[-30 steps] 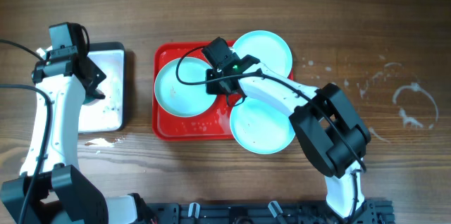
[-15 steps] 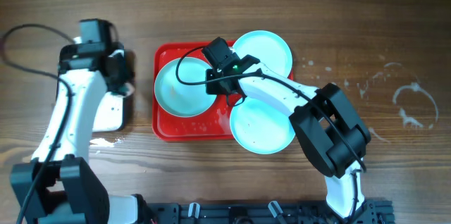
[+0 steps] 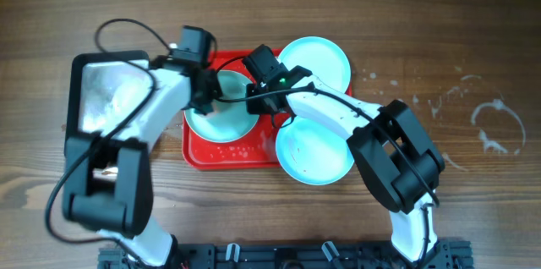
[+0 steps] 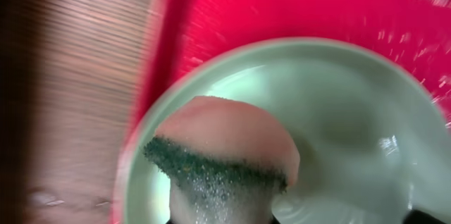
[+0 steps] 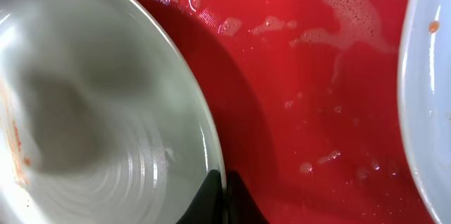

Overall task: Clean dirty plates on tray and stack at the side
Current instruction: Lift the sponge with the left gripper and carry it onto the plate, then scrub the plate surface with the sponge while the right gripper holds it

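Note:
The red tray [image 3: 230, 156] lies mid-table. One light-blue plate [image 3: 218, 121] sits in its left half. My right gripper [image 3: 259, 100] is shut on this plate's right rim; in the right wrist view the black fingertips [image 5: 224, 190] pinch the rim of the plate [image 5: 84, 104]. My left gripper [image 3: 205, 93] is shut on a pink sponge with a green scrub face [image 4: 224, 146], held over the same plate [image 4: 345, 118]. Two more plates lie across the tray's right rim, one at the back [image 3: 321, 59] and one at the front [image 3: 314, 156].
A silver metal pan [image 3: 108, 91] stands left of the tray. Soap foam and water drops lie on the tray floor [image 5: 331, 76]. White smears mark the wood at the right [image 3: 494, 125]. The left arm's cable loops above the pan.
My left arm has swung right from the silver pan to the plate in the tray, carrying the sponge. The right gripper has stayed on the plate's rim.

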You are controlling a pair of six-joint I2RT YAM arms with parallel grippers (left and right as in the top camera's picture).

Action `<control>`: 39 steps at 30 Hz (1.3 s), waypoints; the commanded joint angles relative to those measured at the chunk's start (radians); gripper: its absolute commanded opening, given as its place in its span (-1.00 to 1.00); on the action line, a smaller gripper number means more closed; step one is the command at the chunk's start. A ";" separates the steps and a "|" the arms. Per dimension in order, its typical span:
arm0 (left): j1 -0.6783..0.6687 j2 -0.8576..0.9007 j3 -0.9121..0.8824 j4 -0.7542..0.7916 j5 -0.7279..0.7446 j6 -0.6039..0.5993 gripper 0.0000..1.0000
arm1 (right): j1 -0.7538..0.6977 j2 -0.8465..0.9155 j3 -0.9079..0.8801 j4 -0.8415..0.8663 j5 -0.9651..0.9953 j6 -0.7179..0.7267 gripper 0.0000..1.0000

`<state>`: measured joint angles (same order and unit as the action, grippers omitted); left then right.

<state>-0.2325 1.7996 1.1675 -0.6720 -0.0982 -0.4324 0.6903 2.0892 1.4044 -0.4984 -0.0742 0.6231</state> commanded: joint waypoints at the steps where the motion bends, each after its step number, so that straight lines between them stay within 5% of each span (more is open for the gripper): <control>1: -0.053 0.078 -0.010 0.019 -0.032 -0.022 -0.92 | 0.003 0.029 0.011 -0.001 -0.032 -0.023 -0.91; 12: -0.058 0.179 -0.006 0.041 -0.405 -0.108 -0.92 | 0.003 0.030 0.011 0.000 -0.032 -0.022 -0.91; 16: -0.059 0.179 -0.006 0.156 -0.414 -0.097 -0.92 | 0.003 0.030 0.011 0.001 -0.032 -0.022 -0.91; 22: -0.058 0.179 -0.006 0.233 -0.154 -0.095 -0.92 | 0.003 0.030 0.011 0.003 -0.032 -0.022 -0.91; 29: -0.058 0.179 -0.006 0.169 0.314 0.117 -0.92 | 0.003 0.030 0.011 0.005 -0.033 -0.022 -0.91; 32: -0.058 0.179 -0.006 0.172 0.367 0.138 -0.92 | 0.003 0.030 0.011 0.004 -0.033 -0.023 -0.91; 39: -0.038 0.179 -0.006 0.222 -0.052 -0.093 -0.92 | 0.003 0.030 0.011 0.004 -0.033 -0.022 -0.91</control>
<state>-0.2798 1.9411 1.1885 -0.4629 0.0853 -0.3882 0.6884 2.0918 1.4048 -0.4911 -0.0826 0.6239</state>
